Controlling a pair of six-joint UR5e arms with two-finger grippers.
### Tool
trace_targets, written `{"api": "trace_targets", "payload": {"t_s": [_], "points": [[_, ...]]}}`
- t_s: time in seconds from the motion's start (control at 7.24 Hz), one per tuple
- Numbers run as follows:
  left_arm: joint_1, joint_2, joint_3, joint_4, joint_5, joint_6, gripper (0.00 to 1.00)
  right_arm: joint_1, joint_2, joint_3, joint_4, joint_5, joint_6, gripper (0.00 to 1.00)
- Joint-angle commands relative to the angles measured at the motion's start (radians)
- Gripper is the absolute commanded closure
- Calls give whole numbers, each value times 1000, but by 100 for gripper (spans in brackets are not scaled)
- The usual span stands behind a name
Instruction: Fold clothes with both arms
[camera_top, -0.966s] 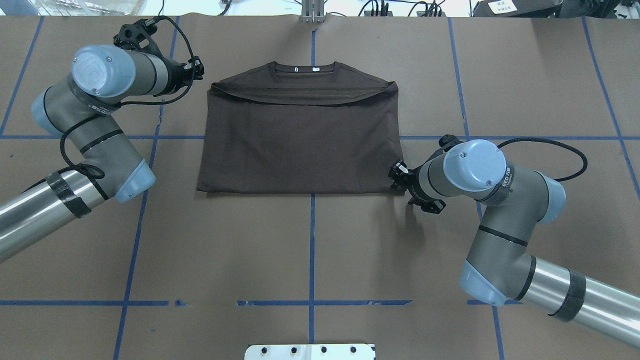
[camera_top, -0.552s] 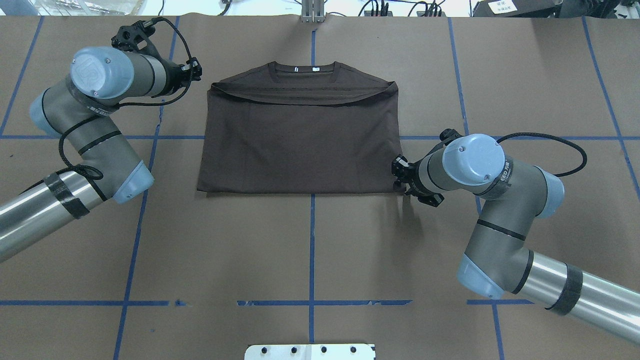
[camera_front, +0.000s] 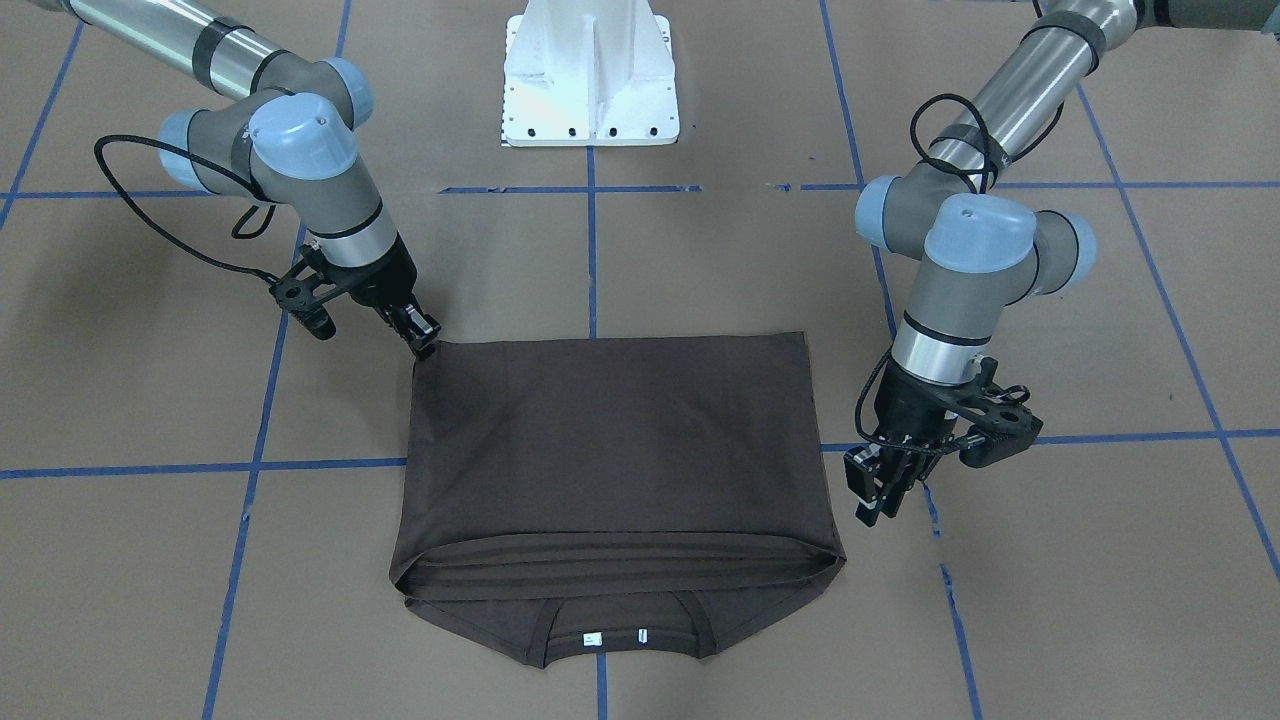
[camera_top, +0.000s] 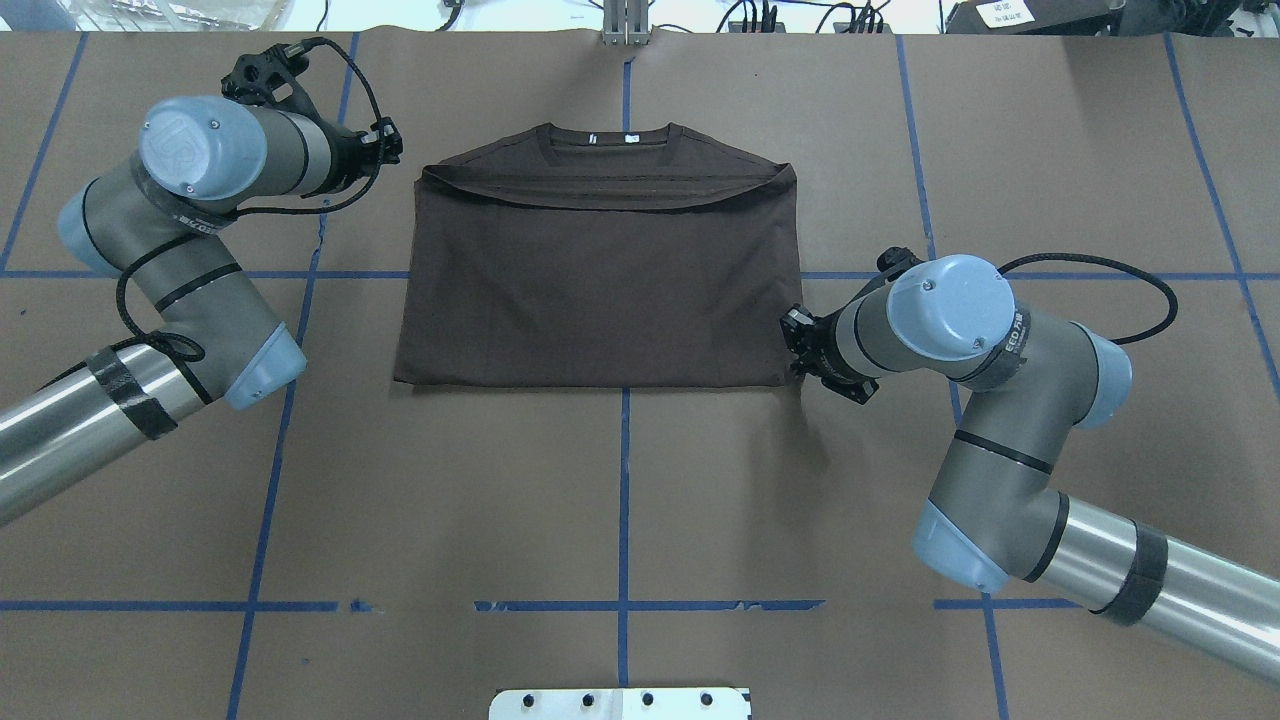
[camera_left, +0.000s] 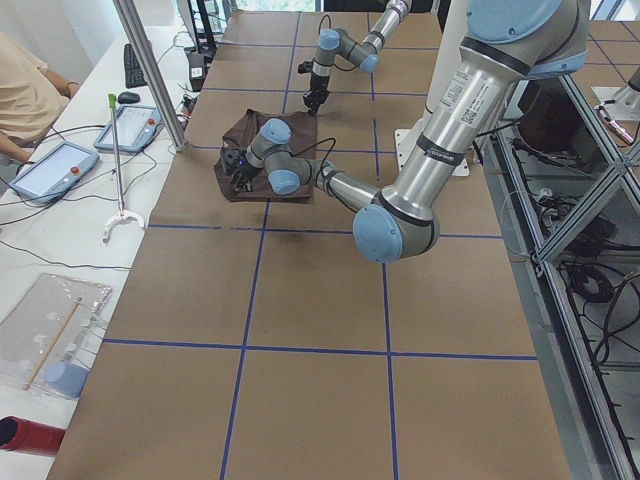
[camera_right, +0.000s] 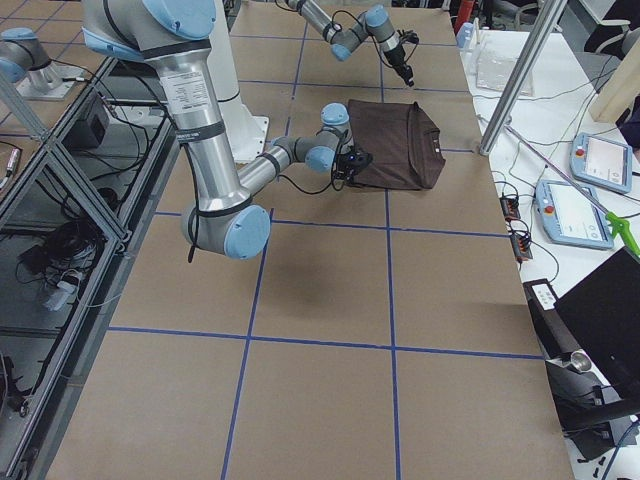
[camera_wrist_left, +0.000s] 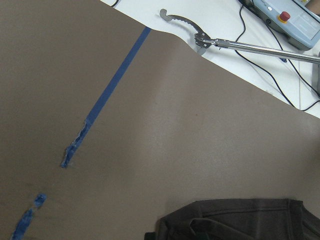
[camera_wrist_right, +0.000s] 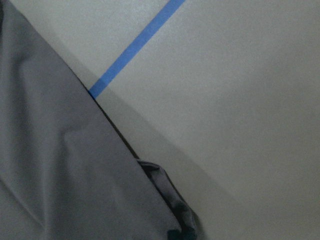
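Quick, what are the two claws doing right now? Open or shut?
Left claw: empty, beside the T-shirt; partly open.
Right claw: at the T-shirt's corner; shut on the cloth.

A: The T-shirt (camera_top: 600, 290)?
B: Dark brown, plain — with white neck tags (camera_top: 630, 138).
A: And the worktop (camera_top: 450, 480)?
B: Duller brown, gridded with blue tape lines (camera_top: 623, 480) — the pedestal (camera_front: 590, 75) is white.
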Motion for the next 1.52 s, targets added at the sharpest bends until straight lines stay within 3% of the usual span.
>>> {"api": "trace_targets", "payload": {"t_s": [0.0, 0.14, 0.41, 0.55, 0.83, 1.24, 1.38], "points": [[15, -4, -10, -11, -8, -56, 62, -104, -167, 289, -44, 26, 1, 100], [39, -4, -26, -11, -10, -67, 62, -213, -255, 454, -123, 120, 1, 100], [104, -2, -92, -6, -49, -93, 62, -388, -302, 531, -139, 306, 3, 100], [112, 1, -139, 0, -148, -136, 62, -412, -305, 523, -138, 329, 6, 1], [130, 46, -248, 2, -227, -234, 62, -354, -303, 487, -136, 328, 9, 0], [258, 230, -412, 3, -238, -324, 58, -80, -287, 480, -132, 324, -20, 0], [303, 273, -445, 12, -237, -348, 51, 0, -259, 453, -132, 302, -81, 0]]}}
